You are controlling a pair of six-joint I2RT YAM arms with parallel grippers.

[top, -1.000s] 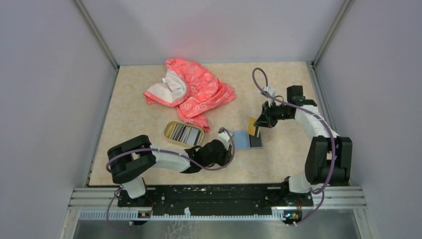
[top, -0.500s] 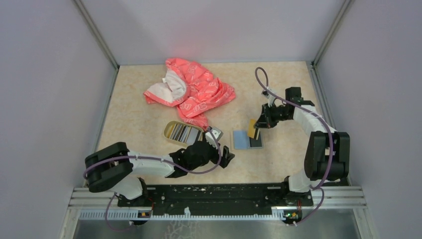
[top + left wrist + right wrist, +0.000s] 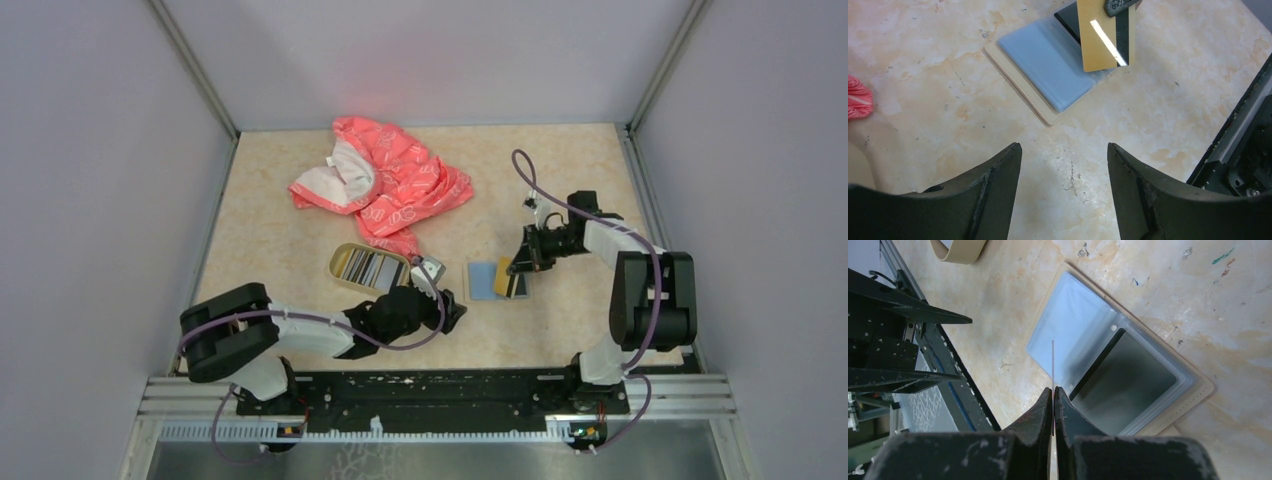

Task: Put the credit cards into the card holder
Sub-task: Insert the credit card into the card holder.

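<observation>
The card holder (image 3: 483, 281) lies open on the table, blue-grey lining up, with a dark card (image 3: 517, 287) in its right pocket. My right gripper (image 3: 522, 261) is shut on a golden-tan credit card (image 3: 506, 268), held upright just above the holder's right half. In the right wrist view that card (image 3: 1052, 365) shows edge-on between the shut jaws of the right gripper (image 3: 1053, 390), over the card holder (image 3: 1068, 320). My left gripper (image 3: 451, 311) stands open and empty, near and left of the holder. From the left wrist, the left gripper (image 3: 1064, 150) faces the card holder (image 3: 1048, 75) and the golden card (image 3: 1100, 40). More credit cards (image 3: 370, 267) lie in the oval dish.
The oval gold-rimmed dish (image 3: 341, 258) sits left of the holder, close to my left arm. A pink-red patterned cloth (image 3: 385, 185) lies crumpled behind it. Grey walls enclose the table on three sides. The black base rail (image 3: 1243, 145) runs along the near edge.
My left gripper has let go of the holder's left edge, opened, and risen a little. My right gripper has lowered the golden card closer to the holder.
</observation>
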